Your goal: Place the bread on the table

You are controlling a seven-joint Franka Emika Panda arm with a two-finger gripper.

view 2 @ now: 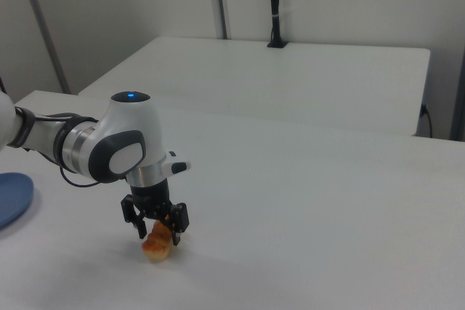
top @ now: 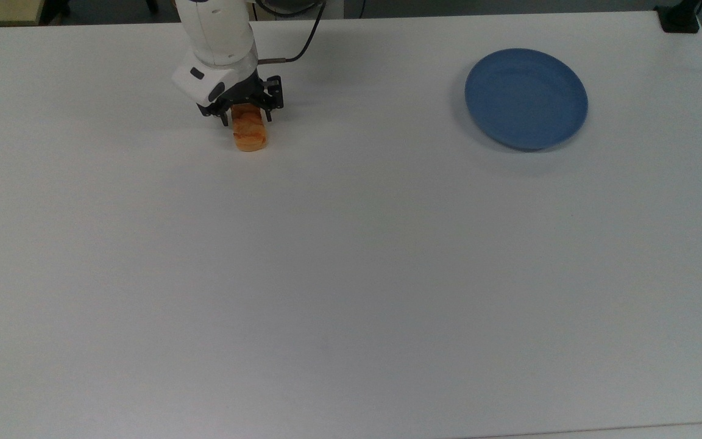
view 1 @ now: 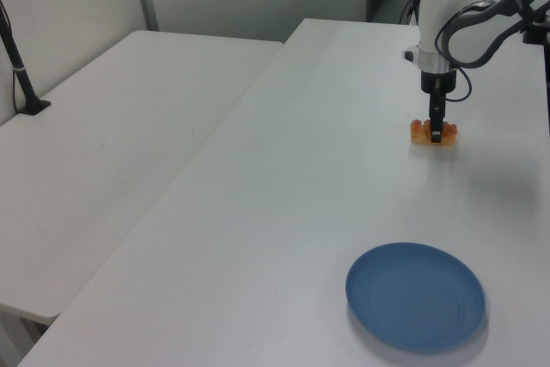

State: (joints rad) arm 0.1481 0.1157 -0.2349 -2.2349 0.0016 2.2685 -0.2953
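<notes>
The white table (top: 351,274) carries everything, and a second white table (view 1: 112,152) stands beside it, on the left view's left. The white Panda arm (top: 217,30) reaches down near the table's far edge in the top view, toward the top view's left; in the right view its rounded wrist housing (view 2: 120,147) shows a small blue light on top.

The round blue plate (top: 526,99) lies flat on the table well apart from the arm, toward the top view's right; in the left view (view 1: 416,296) it sits in the foreground.

The black gripper (top: 247,116) points straight down over the bread (top: 250,132), which rests on the table surface just below the wrist. Its fingers (view 2: 176,224) stand spread on either side of the roll's upper end, and in the right view a small gap shows between each finger and the crust.

The bread is a small golden-orange roll with a ridged crust, lying lengthwise toward the top view's bottom; in the left view (view 1: 446,135) it pokes out on both sides of the dark fingers.
</notes>
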